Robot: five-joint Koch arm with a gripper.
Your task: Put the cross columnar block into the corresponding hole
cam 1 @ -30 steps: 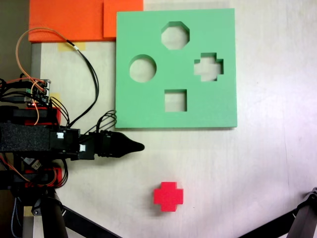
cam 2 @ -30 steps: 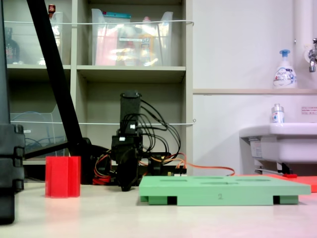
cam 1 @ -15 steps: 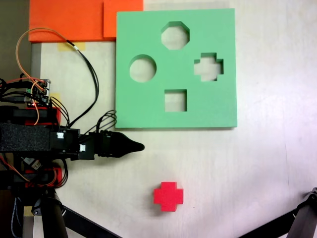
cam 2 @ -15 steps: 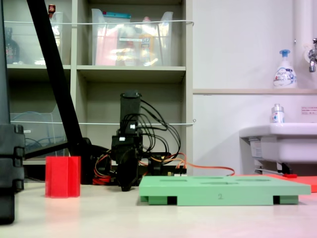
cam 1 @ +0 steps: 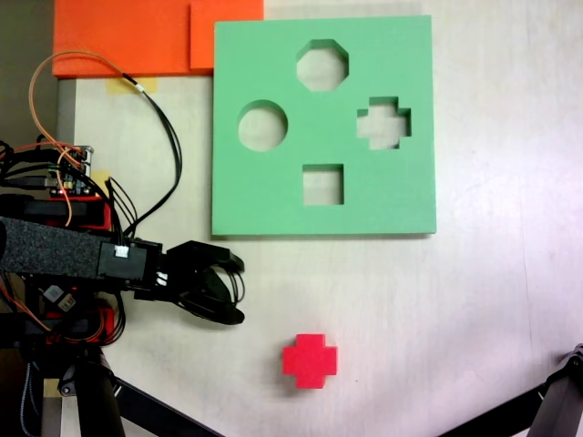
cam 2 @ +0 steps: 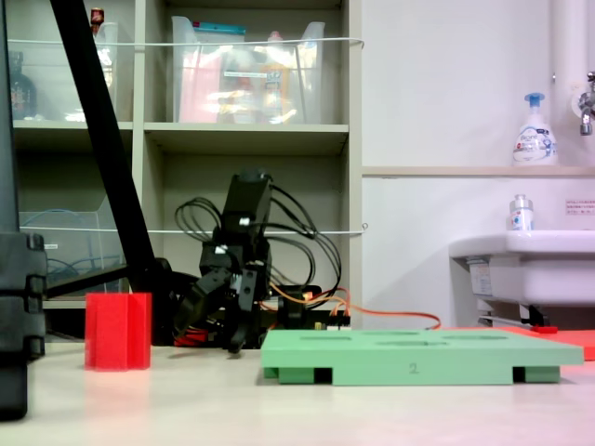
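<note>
The red cross columnar block stands on the white table, below the green foam board; from the side it shows as a red column at the left. The plus-shaped hole lies at the board's right side, with nothing in it. My gripper hovers open to the left of the block and just below the board's lower left corner, jaws spread and nothing between them. In the side view the gripper tilts down toward the table between the block and the board.
The board also has an octagonal hole, a round hole and a square hole. Orange foam sheets lie at the top left. Tripod legs cross the bottom edge. Cables loop beside the arm.
The gripper has turned, and the arm has tilted. Block and board have not moved.
</note>
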